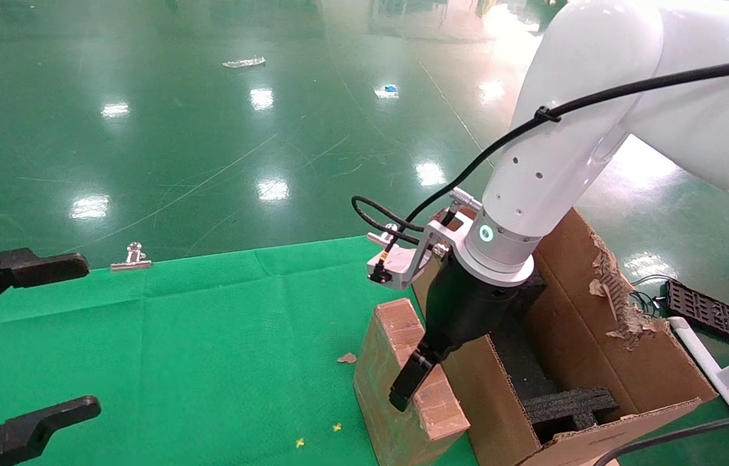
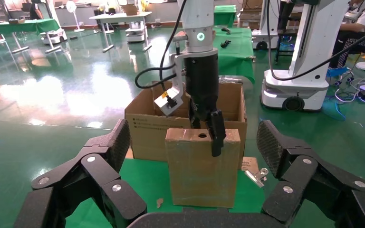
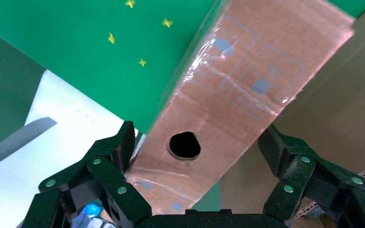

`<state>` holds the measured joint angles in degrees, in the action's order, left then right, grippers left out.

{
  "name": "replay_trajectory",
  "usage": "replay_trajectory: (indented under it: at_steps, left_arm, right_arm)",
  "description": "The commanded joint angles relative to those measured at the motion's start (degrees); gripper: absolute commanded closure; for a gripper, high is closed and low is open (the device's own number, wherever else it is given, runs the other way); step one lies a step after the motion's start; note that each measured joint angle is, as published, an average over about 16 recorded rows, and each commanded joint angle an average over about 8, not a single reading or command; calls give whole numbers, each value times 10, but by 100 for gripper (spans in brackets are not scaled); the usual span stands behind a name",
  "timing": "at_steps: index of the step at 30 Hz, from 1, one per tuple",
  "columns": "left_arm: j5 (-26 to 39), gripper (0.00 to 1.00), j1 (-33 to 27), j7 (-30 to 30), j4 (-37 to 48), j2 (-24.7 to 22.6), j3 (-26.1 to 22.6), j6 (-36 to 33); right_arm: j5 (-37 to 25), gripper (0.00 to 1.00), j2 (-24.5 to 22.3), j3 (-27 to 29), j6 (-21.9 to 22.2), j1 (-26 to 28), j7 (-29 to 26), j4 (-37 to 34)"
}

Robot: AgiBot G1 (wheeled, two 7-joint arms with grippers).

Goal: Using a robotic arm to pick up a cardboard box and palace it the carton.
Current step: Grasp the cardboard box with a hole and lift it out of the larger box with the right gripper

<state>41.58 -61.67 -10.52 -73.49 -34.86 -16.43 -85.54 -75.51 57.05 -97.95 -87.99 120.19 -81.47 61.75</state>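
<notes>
Right gripper (image 3: 190, 161) straddling the cardboard box (image 1: 406, 382)

I see its fingers spread either side of the box's narrow top face, maybe touching. Box stands upright on the green cloth (image 1: 209, 336), right against the carton (image 1: 603, 362). Left gripper (image 1: 15, 343) hangs open, well apart.

A green cloth (image 1: 196, 323) fills the lower left of the head view, with a metal binder clip (image 1: 132, 257) at its far edge, a cardboard scrap (image 1: 347, 357) lower centre, and a black grid tray (image 1: 710, 312) at right.
</notes>
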Motion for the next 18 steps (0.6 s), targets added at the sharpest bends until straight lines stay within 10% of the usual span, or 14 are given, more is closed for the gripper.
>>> replay_trajectory:
  at_steps: [1,18]
  left_arm:
    - [0,100,0,0,0,0,0,0]
    - [0,100,0,0,0,0,-1,0]
  right_arm:
    - [-1,100,-1,-2,0,-1,-5,5]
    - [-5,100,-12,-10,5,-3,-3,13]
